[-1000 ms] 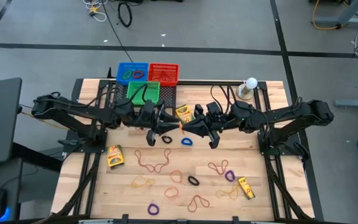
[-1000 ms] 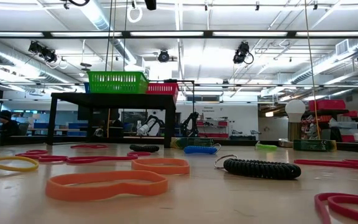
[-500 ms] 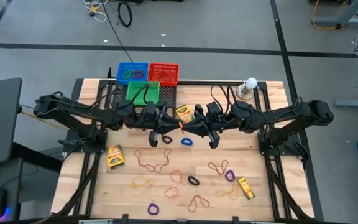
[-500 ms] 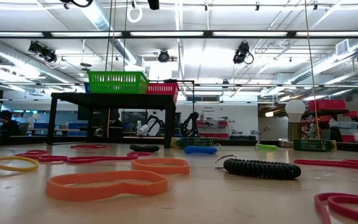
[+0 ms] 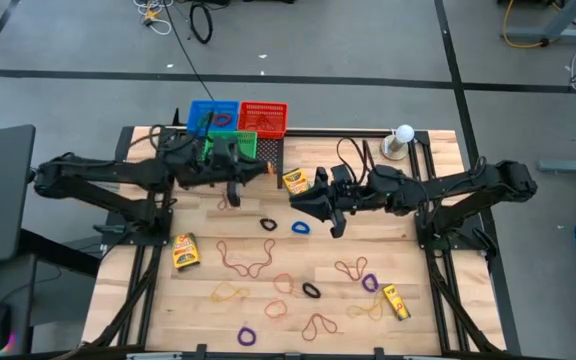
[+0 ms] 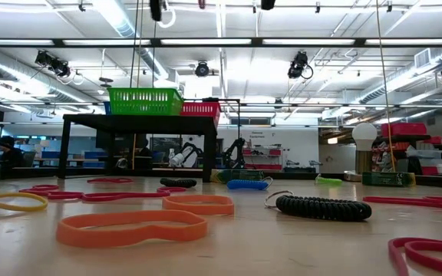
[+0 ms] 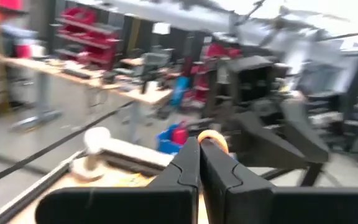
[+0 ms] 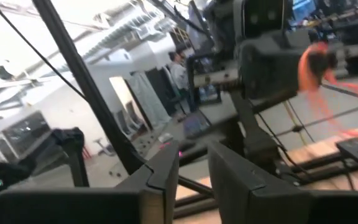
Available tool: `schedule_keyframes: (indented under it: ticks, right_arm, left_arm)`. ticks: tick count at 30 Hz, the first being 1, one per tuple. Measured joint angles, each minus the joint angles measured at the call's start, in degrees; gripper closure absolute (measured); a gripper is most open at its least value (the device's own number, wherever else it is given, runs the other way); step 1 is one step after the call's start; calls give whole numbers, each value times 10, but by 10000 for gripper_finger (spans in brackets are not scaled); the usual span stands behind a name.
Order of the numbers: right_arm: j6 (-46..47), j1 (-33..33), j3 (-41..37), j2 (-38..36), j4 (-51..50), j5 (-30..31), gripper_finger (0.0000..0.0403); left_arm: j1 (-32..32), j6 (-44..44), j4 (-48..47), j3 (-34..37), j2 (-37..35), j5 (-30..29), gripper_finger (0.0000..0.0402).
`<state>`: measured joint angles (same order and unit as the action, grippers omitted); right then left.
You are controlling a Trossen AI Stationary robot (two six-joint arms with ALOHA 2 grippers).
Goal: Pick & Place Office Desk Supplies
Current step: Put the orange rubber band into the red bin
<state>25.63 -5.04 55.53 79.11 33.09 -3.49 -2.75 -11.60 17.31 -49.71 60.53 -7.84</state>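
The left hand [image 7: 199,163] is clamped shut on an orange rubber band [image 7: 212,138] near the green basket [image 5: 230,149] — dropping it in the red one looks next. The right hand [image 8: 192,163], fingers apart and empty, hangs above the tabletop [image 5: 438,300] — other bands lie scattered there.

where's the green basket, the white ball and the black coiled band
green basket [image 5: 245,147]: high view, on its bare floor.
white ball [image 5: 404,132]: high view, top of the ball.
black coiled band [image 6: 322,207]: low view, middle of its coil.

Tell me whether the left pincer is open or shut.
Shut: in the left wrist view the left pincer fingers press together, pinching an orange rubber band.
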Motion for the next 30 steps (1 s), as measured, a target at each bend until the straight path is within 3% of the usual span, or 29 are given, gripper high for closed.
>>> schedule_keyframes:
  ticks: [4,9,12,18,24,30]
  right_arm:
    - [-13,0,0,0,-22,14,310]
    - [-37,0,0,0,-33,24,364]
    - [-43,0,0,0,-33,24,395]
    - [-39,-2,0,0,-34,14,382]
    - [-40,-5,0,0,-34,13,398]
    - [-40,-4,0,0,-34,18,392]
  left_arm:
    - [-45,-10,-85,-12,-37,-56,398]
    - [-132,37,-222,-92,-22,-106,399]
    - [-202,50,-304,-146,23,-91,399]
    - [-307,93,-394,-242,153,-38,400]
    - [-354,125,-419,-309,278,-6,400]
    - [-378,125,-463,-349,351,28,399]
